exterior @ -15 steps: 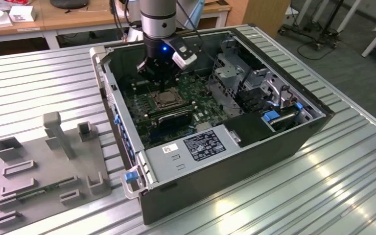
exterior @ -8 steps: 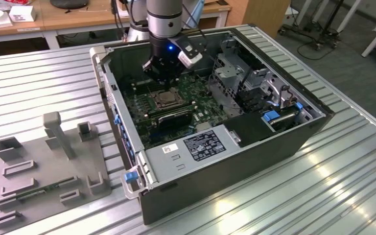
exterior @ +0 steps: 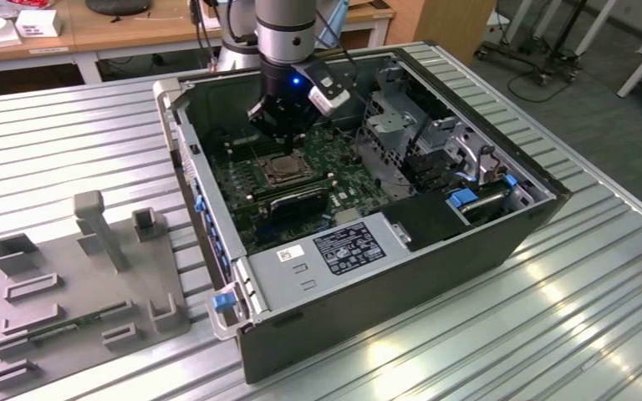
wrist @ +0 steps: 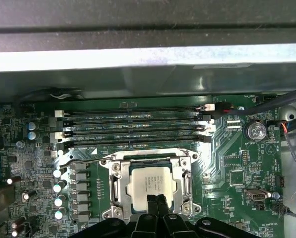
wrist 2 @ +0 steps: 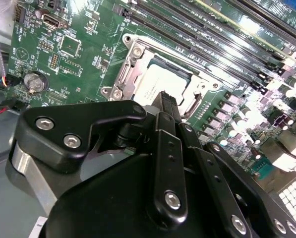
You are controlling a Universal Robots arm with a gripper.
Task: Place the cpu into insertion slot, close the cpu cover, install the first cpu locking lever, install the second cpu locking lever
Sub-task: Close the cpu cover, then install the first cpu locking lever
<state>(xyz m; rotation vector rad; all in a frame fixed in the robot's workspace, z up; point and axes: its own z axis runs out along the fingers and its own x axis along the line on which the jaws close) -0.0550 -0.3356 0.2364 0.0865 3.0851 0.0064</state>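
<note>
The cpu [wrist: 152, 182] shows its tan-silver face in the insertion slot [wrist: 111, 214] on the green board. The cpu cover [wrist: 117, 184], a silvery frame, lies flat around it, with the chip showing through its window. My gripper [wrist: 156, 199] is shut, fingertips pressed together with nothing between them, just above the chip's edge. The second wrist view shows the same: black fingertips [wrist 2: 162, 99] over the cpu [wrist 2: 155, 82] inside the cover [wrist 2: 130, 62]. In the exterior view the gripper [exterior: 287, 149] hangs over the slot [exterior: 282, 171]. A thin wire lever [wrist: 86, 161] juts out from one side of the socket.
The board sits in an open computer case [exterior: 544, 196] on a slatted metal table. Long black memory slots [wrist: 133, 124] run beside the socket. A drive cage [exterior: 394, 125] and a power supply [exterior: 343, 251] crowd the case. A grey fixture plate [exterior: 76, 284] lies at the exterior view's left.
</note>
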